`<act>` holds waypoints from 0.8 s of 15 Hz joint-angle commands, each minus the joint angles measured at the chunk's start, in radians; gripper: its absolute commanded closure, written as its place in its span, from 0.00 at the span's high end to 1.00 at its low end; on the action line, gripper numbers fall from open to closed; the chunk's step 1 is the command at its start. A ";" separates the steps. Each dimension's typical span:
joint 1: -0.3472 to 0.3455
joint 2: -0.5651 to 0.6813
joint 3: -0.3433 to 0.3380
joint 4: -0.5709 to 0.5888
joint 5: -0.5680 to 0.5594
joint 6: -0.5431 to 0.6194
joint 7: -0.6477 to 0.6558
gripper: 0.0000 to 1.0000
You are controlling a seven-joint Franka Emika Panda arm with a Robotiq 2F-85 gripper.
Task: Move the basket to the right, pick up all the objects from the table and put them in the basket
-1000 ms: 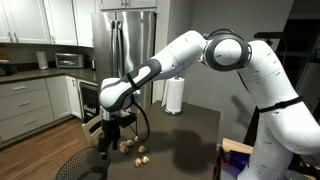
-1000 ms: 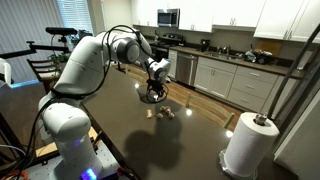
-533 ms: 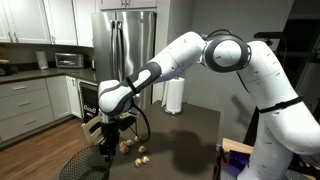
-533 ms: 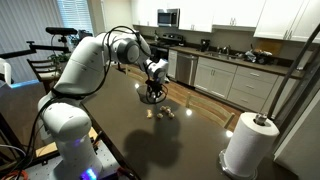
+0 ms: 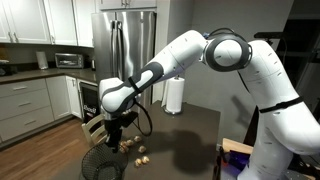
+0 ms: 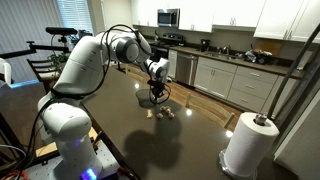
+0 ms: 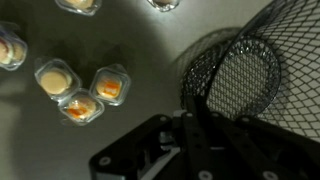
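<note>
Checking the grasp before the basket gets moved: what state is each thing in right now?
Basket: empty, rim gripped.
Gripper: shut on the basket rim.
Objects: loose on the table, outside the basket.
Paper towel roll: standing upright.
Fridge: doors shut.

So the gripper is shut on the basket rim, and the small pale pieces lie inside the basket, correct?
No: the wrist view shows the pieces on the table beside the basket, not inside it. The gripper is indeed shut on the basket rim.
</note>
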State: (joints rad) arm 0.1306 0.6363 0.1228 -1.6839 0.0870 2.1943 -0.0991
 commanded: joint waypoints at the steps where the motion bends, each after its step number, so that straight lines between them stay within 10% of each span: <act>1: 0.016 -0.058 -0.020 -0.022 -0.073 -0.103 0.017 0.05; 12: -0.047 -0.094 0.009 0.058 -0.026 -0.410 -0.144 0.05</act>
State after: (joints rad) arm 0.1133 0.5640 0.1190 -1.6386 0.0404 1.8324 -0.1948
